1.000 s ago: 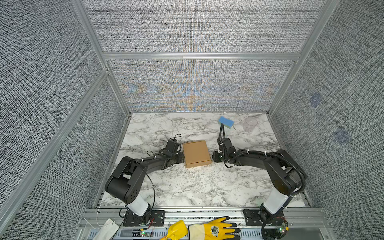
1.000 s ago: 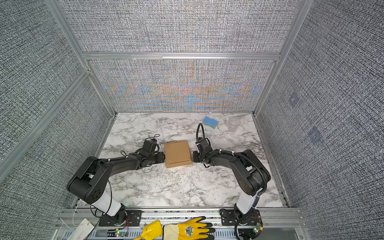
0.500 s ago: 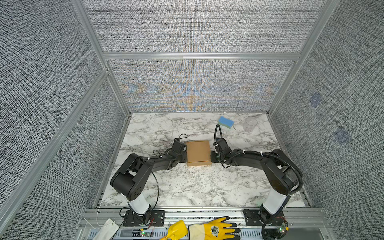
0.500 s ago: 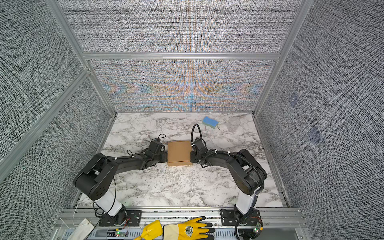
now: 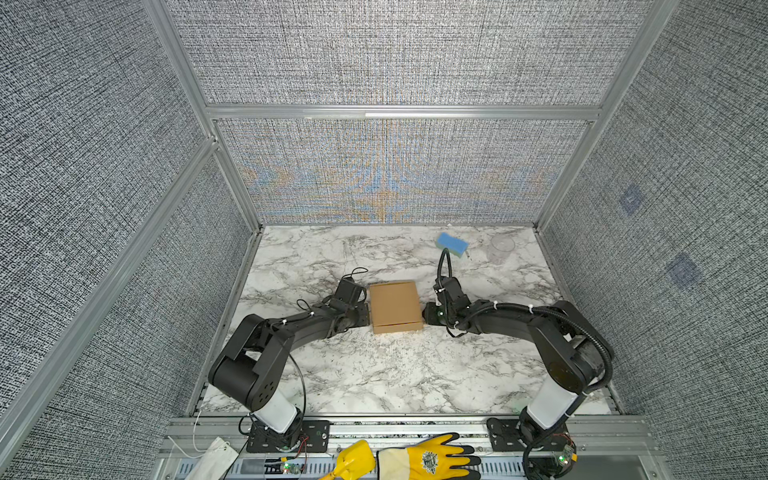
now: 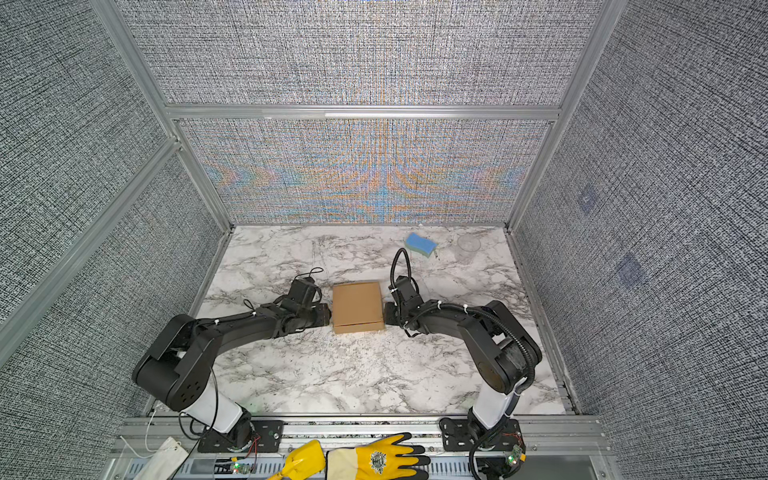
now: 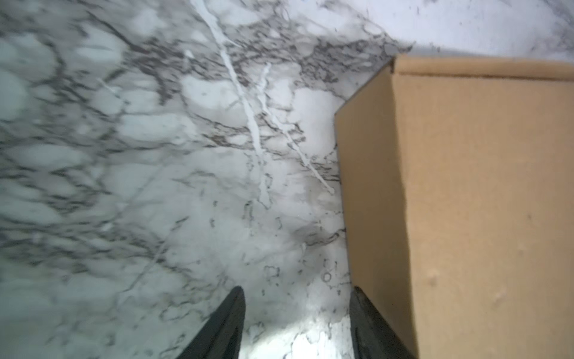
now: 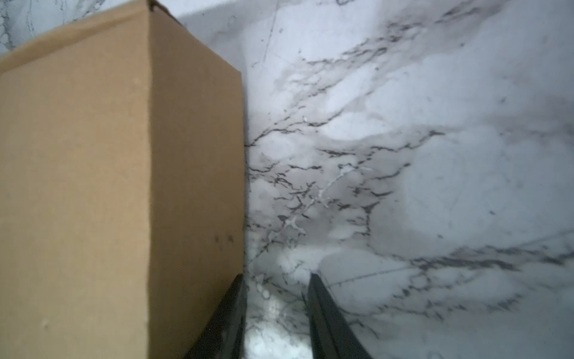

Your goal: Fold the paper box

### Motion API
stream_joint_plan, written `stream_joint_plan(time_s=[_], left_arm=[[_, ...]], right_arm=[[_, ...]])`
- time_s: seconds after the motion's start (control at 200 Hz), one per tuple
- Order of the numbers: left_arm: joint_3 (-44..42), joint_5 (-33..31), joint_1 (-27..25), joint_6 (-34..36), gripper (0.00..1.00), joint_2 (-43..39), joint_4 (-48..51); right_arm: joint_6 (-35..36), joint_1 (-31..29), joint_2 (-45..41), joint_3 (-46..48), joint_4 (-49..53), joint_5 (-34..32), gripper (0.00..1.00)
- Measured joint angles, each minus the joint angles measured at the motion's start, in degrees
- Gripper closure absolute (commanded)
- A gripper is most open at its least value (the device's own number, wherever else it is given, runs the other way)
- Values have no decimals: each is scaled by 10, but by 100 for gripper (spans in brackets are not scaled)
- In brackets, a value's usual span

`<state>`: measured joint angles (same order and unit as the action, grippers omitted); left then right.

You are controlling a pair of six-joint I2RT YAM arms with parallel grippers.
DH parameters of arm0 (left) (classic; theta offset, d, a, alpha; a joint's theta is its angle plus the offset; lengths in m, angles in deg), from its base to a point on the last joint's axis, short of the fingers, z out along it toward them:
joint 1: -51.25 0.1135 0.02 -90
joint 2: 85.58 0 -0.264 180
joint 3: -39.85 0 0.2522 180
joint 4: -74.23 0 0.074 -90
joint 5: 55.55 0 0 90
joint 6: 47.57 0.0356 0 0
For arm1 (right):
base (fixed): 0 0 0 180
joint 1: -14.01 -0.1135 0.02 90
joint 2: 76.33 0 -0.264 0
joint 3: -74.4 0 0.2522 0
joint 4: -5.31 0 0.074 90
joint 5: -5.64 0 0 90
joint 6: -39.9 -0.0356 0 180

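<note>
The paper box (image 5: 395, 305) (image 6: 357, 305) is a closed brown cardboard box, lid down, in the middle of the marble table. My left gripper (image 5: 366, 316) (image 6: 328, 318) lies low along its left wall and my right gripper (image 5: 424, 313) (image 6: 386, 313) along its right wall. In the left wrist view the left gripper (image 7: 297, 290) is open over bare marble, one finger against the box (image 7: 466, 186). In the right wrist view the right gripper (image 8: 276, 276) is open too, narrower, with one finger on the box (image 8: 93, 186) wall.
A blue sponge (image 5: 452, 243) and a clear cup (image 5: 500, 248) sit at the back right of the table. A yellow glove (image 5: 415, 459) lies on the front rail outside the table. Grey panel walls enclose the left, back and right sides.
Both grippers are still beside the box's side walls, and the box turned slightly to sit squarer. The right gripper's fingers have spread a little.
</note>
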<state>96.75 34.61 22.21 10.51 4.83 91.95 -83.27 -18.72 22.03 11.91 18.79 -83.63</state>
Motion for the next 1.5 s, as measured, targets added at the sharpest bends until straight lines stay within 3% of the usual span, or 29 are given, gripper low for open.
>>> stream_joint_plan(time_s=[0.43,0.9,1.366,1.501], left_arm=[[-68,27,0,-7,43,-88,17],[-55,42,-31,-23,43,-10,-52],[-22,-22,-57,-27,42,23,-49],[-12,-25,-51,-23,36,2,-2]], right_arm=[[8,0,-70,58,17,6,63],[-3,-34,-25,38,-18,12,63],[-22,-46,-4,17,-18,-32,63],[-10,-40,-11,12,3,-32,55]])
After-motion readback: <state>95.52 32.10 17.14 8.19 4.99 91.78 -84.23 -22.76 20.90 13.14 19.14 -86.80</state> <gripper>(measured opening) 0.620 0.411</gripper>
